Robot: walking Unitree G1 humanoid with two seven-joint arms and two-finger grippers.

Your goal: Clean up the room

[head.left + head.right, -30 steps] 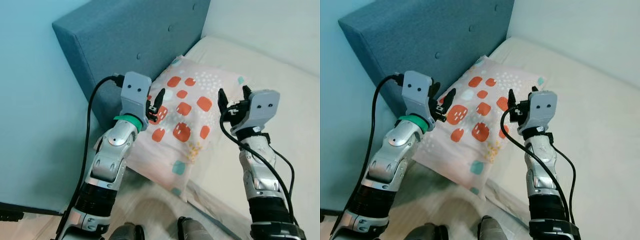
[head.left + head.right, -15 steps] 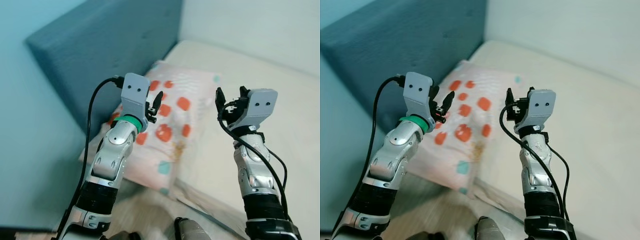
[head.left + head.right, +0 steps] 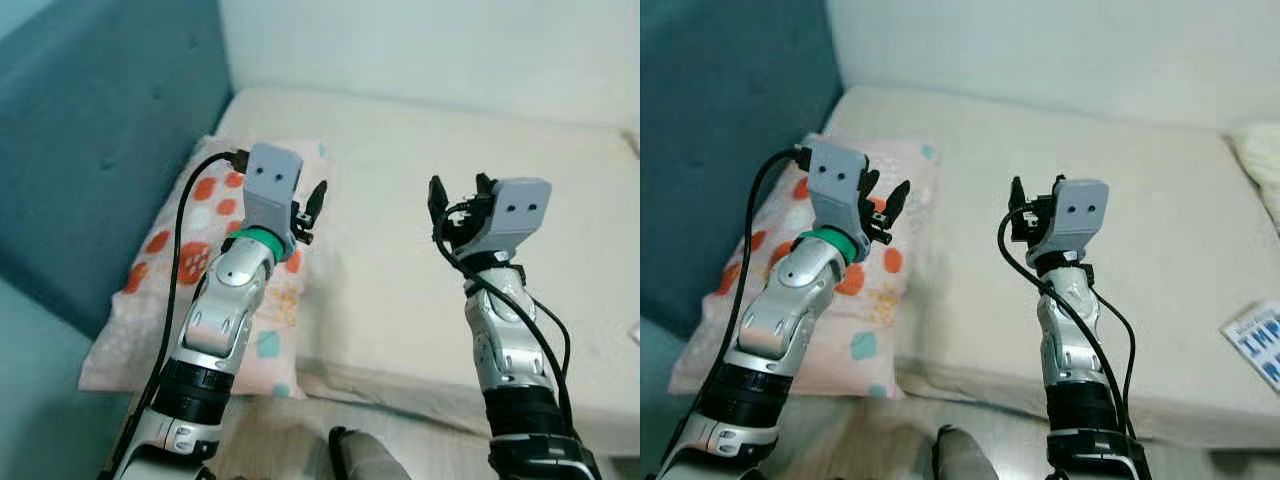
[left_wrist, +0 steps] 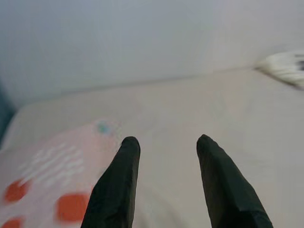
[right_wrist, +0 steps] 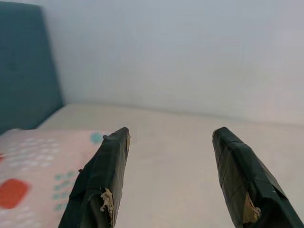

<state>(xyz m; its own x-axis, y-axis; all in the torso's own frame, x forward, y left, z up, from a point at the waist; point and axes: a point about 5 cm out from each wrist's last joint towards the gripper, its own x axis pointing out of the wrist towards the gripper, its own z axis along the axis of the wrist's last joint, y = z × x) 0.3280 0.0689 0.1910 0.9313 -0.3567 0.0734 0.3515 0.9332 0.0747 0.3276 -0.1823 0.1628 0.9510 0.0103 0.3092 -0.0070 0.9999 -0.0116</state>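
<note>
A pink pillow [image 3: 175,270] with orange and teal spots lies at the head of the cream bed [image 3: 420,200], against the blue headboard [image 3: 90,150]. My left gripper [image 3: 310,208] is raised above the pillow's right edge, open and empty. My right gripper [image 3: 455,198] is held up over the middle of the mattress, open with nothing between its fingers. The left wrist view shows the pillow [image 4: 42,166] below the black fingers [image 4: 118,185]. The pillow [image 5: 38,166] appears again past the right wrist's fingers [image 5: 102,180].
A blue and white book [image 3: 1255,340] lies on the mattress at the far right. A white bundle of fabric [image 3: 1260,160] sits at the bed's right edge. A pale wall [image 3: 430,45] runs behind the bed.
The camera has swung to the right: the headboard and pillow have slid left, and more of the mattress has come into view. Both grippers stay raised and open.
</note>
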